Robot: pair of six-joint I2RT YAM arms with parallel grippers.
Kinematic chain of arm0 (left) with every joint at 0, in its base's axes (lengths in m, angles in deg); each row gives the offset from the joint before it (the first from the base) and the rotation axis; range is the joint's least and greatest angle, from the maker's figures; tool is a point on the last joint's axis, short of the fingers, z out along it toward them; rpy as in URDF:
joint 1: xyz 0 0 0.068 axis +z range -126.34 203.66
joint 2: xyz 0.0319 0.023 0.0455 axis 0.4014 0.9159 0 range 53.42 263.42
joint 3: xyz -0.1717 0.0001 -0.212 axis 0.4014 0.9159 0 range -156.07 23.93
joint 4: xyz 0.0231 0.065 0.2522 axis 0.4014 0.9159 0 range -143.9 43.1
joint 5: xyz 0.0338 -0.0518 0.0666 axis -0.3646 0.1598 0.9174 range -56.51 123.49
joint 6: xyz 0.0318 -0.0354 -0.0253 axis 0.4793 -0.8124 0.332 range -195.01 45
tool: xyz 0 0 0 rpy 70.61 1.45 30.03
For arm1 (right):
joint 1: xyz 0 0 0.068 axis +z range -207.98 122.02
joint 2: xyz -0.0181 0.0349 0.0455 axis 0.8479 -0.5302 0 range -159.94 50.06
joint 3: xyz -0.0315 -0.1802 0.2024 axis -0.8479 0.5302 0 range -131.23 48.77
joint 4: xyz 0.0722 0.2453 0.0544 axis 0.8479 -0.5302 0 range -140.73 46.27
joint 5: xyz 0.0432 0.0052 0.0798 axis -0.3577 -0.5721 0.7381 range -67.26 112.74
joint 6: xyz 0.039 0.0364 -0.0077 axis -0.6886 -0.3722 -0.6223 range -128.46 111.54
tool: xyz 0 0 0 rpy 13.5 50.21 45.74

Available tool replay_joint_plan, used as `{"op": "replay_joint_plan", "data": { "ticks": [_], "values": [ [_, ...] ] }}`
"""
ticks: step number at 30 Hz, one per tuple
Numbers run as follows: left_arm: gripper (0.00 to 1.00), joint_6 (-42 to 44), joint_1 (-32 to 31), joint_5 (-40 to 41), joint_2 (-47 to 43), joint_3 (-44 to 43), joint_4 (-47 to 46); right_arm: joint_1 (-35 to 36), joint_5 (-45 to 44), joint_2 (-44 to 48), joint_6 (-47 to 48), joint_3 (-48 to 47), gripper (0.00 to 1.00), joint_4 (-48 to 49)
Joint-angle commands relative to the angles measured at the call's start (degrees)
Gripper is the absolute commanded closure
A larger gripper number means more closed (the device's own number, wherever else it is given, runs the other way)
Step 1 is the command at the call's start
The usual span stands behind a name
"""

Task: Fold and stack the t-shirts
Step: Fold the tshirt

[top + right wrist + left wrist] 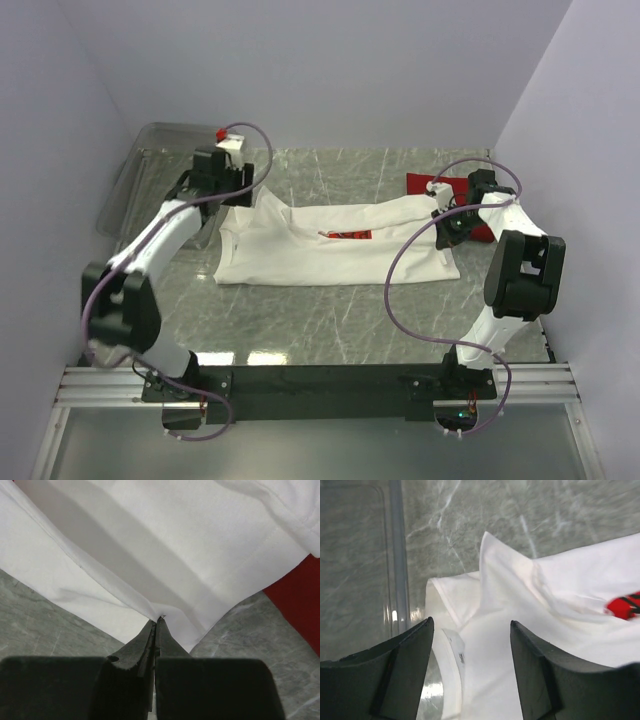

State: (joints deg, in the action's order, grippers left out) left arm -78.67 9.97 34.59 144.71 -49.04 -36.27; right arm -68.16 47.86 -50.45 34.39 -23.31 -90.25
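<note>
Found pale lilac walls point(330, 70) on three sides and a grey marbled table point(330, 320) between them. Saw the white t-shirt point(330, 255) laid lengthwise across the middle of that table, gathered into a long band, with a peak of cloth raised near its left end. Made out only a sliver of the red graphic point(350, 235) from above, half tucked under a fold. Caught it again at the right border of the left wrist view, blurred and cut off by the frame. Spotted the red t-shirt point(420, 182) at the far right, mostly hidden behind the right arm point(520, 270) and the white shirt's end; could not tell how it was laid. Glimpsed it too as a red wedge at the right border of the right wrist view. Traced the clear plastic bin point(130, 190) in the far left corner, its near wall masked by the left arm and its rim hard to separate from the wall behind.

Located the left gripper point(470, 630) above the collar end of the white t-shirt, just beside the bin's rim, jaws standing well apart with nothing pinched between them. Could not see its fingers from overhead, buried under the wrist.

Located the right gripper point(156, 620) at the shirt's right end, jaws pressed fully together on the white hem, creases running toward the tips. Could not judge how much cloth sat between the pads.
</note>
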Motion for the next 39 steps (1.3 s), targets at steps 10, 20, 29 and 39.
{"op": "replay_joint_plan", "data": {
  "ticks": [10,20,29,39],
  "values": [
    [0.27,-11.5,0.1,-3.4,-24.3,24.4,4.9,-0.2,1.4,0.4,-0.4,-1.1,1.0,1.3],
    [0.29,-16.5,1.6,-2.5,-15.5,25.1,7.1,-0.2,1.2,0.7,-0.8,-0.3,1.0,1.9],
    [0.32,-22.8,1.7,4.8,-11.4,24.5,10.4,-0.3,0.8,1.1,-0.5,0.1,1.0,1.9],
    [0.43,-22.1,1.9,3.1,-9.1,24.1,10.6,-0.3,0.4,1.4,-0.1,0.8,1.0,1.9]
  ]
}}
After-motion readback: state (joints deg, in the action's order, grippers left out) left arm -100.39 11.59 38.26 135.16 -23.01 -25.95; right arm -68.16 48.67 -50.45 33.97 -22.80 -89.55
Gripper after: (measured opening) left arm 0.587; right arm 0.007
